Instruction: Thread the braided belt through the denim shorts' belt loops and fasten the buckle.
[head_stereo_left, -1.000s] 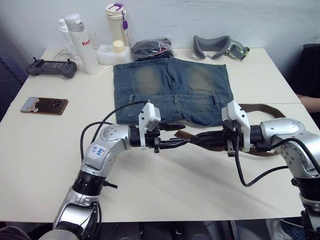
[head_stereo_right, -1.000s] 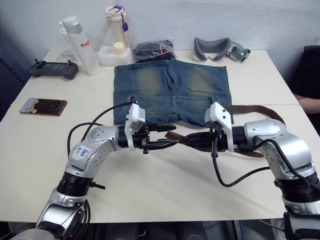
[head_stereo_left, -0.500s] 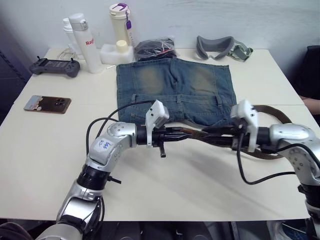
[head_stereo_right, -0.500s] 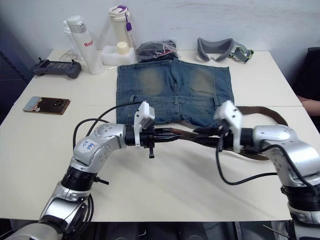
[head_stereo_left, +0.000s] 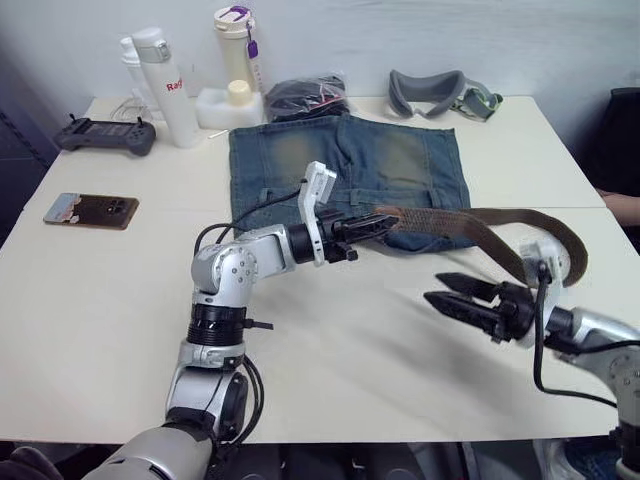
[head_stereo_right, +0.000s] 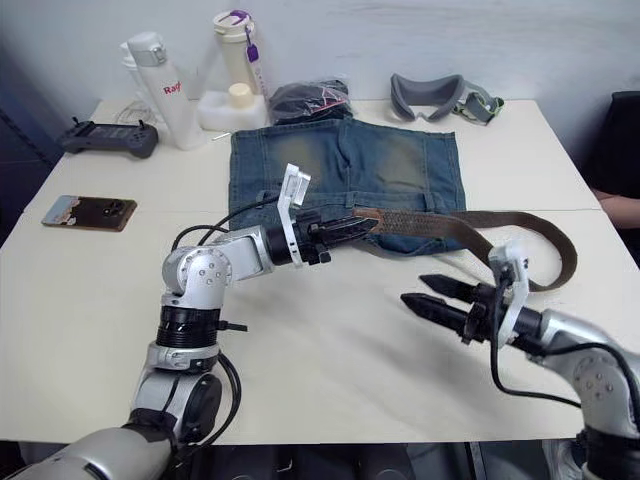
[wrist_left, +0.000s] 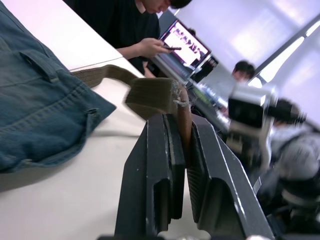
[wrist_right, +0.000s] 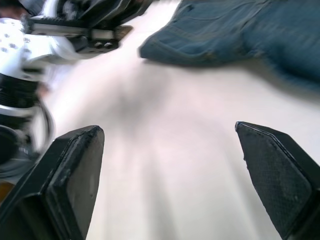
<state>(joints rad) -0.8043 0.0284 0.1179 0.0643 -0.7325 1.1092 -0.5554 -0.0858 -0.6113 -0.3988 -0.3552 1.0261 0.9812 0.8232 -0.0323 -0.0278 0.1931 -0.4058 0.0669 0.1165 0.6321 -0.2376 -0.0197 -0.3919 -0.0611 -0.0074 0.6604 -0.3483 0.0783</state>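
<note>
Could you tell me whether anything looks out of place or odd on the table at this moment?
Yes: the braided belt is not in any of the belt loops. It lies loose over the denim shorts, one end pinched in the left claw, the rest curling off to the right. The right claw hangs open and empty over the table.
</note>
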